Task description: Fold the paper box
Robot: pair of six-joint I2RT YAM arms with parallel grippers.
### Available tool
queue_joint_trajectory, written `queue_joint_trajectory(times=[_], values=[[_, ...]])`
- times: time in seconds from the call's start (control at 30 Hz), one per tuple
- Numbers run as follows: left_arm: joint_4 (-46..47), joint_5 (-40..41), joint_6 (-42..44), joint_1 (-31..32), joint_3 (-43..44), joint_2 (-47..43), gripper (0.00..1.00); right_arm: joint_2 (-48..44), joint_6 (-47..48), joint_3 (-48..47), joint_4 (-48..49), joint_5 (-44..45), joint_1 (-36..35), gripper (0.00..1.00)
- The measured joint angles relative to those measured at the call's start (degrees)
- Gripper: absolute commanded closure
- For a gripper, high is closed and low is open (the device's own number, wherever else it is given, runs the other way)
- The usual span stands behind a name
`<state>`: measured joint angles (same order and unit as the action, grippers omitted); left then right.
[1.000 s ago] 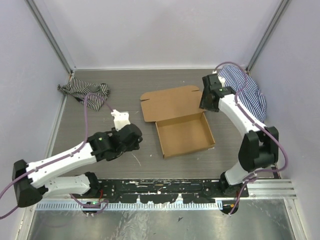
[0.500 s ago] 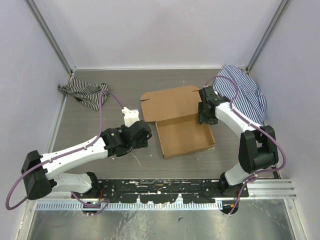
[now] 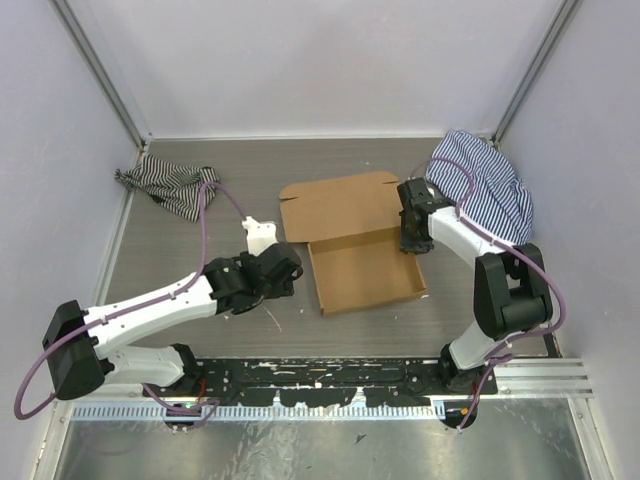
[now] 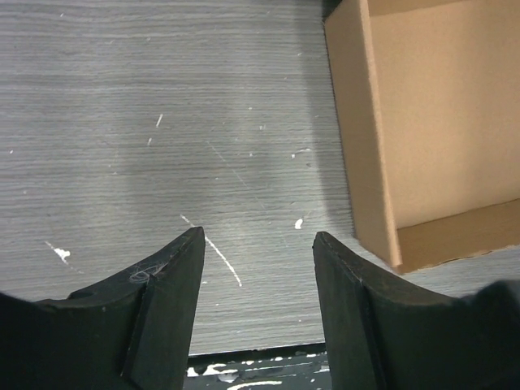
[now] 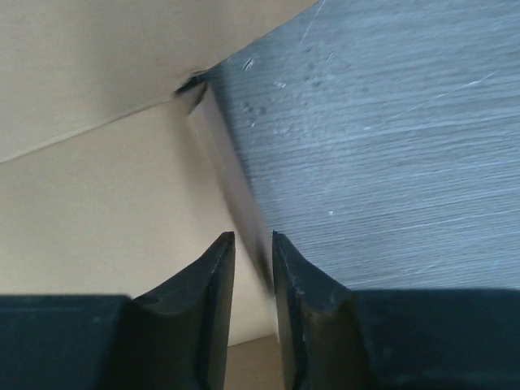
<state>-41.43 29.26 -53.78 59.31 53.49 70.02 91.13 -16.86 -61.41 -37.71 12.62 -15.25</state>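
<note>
Both arms are flanking the paper box (image 3: pixel 355 240), which is lying open mid-tabletop (image 3: pixel 170 250).
Top view: the left gripper (image 3: pixel 258 233) is hovering beside the box's left wall and the right gripper (image 3: pixel 412 235) is sitting at its right wall. Left wrist: the fingers are standing spread over the tabletop, probably to brace the box. Right wrist: the fingers are straddling the wall, narrowly apart, and I cannot tell whether they are pinching it.

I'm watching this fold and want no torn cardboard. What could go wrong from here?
The right gripper straddles the thin right wall of the box near its back corner; a pull could crease it. The left gripper is open beside the box, so nothing stops it sliding.
</note>
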Motion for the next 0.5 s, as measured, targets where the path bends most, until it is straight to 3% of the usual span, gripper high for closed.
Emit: queue_joint_trajectory(times=[0.1,0.27,0.5], values=[[-0.1,0.1,0.0,-0.8,-1.4,-0.2,0.37,1.0,-0.2,1.7,1.1,-2.5,0.0,0.92],[-0.9,-1.0,0.2,-7.5,-4.0,-1.5,0.37,-0.8,-1.7,3.7,3.5,-6.8,-0.1,0.96],[3.3,-6.6,2.8,-24.6,-5.2,-5.1,0.37,-8.5,-2.0,9.4,2.1,-9.4,-2.0,0.99]])
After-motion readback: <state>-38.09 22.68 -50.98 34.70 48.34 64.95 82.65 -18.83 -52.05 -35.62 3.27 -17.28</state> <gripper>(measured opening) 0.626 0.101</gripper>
